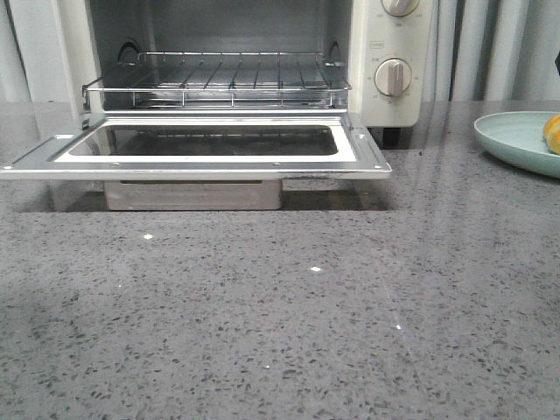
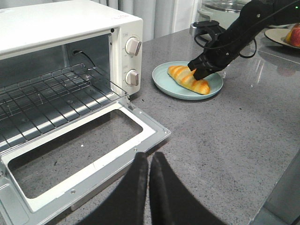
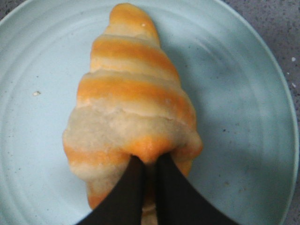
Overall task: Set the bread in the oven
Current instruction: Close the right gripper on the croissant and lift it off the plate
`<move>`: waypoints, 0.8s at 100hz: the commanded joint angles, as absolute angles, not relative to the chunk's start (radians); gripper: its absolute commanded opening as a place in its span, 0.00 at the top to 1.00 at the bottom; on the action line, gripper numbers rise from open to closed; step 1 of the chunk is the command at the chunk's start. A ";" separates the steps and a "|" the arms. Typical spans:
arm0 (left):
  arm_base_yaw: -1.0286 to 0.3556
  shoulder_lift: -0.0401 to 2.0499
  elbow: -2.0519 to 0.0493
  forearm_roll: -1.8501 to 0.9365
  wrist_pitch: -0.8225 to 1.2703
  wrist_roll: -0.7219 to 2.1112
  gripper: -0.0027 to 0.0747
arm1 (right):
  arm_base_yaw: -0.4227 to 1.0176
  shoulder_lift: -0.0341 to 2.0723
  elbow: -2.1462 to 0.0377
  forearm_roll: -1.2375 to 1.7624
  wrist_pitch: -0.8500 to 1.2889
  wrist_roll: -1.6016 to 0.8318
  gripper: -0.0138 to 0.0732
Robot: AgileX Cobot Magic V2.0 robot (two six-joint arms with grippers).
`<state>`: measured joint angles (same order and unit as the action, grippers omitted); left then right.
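Observation:
The bread, golden with paler stripes, lies on a pale blue plate. My right gripper is shut on the bread's near end, its fingers pinching into the crust. In the left wrist view the right gripper is down on the bread on the plate, to the right of the oven. The oven's door lies open and flat, and the wire rack is bare. My left gripper is shut and empty by the door's front corner. In the front view only an edge of the bread shows.
A grey speckled counter runs in front of the oven. A crumb tray sits under the open door. A second plate with fruit and a glass-lidded pot stand behind the right arm. Curtains hang at the back.

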<state>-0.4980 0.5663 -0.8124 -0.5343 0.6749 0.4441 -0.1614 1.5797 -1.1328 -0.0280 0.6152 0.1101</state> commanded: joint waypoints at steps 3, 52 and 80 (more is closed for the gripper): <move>-0.495 0.568 -0.844 -0.558 0.634 0.435 0.99 | -0.170 1.550 -1.153 -0.037 0.612 0.108 0.93; -0.495 0.568 -0.844 -0.556 0.669 0.435 0.99 | -0.170 1.491 -1.154 -0.037 0.520 0.108 0.93; -0.495 0.568 -0.844 -0.539 0.673 0.435 0.99 | -0.170 1.491 -1.154 -0.037 0.476 0.108 0.93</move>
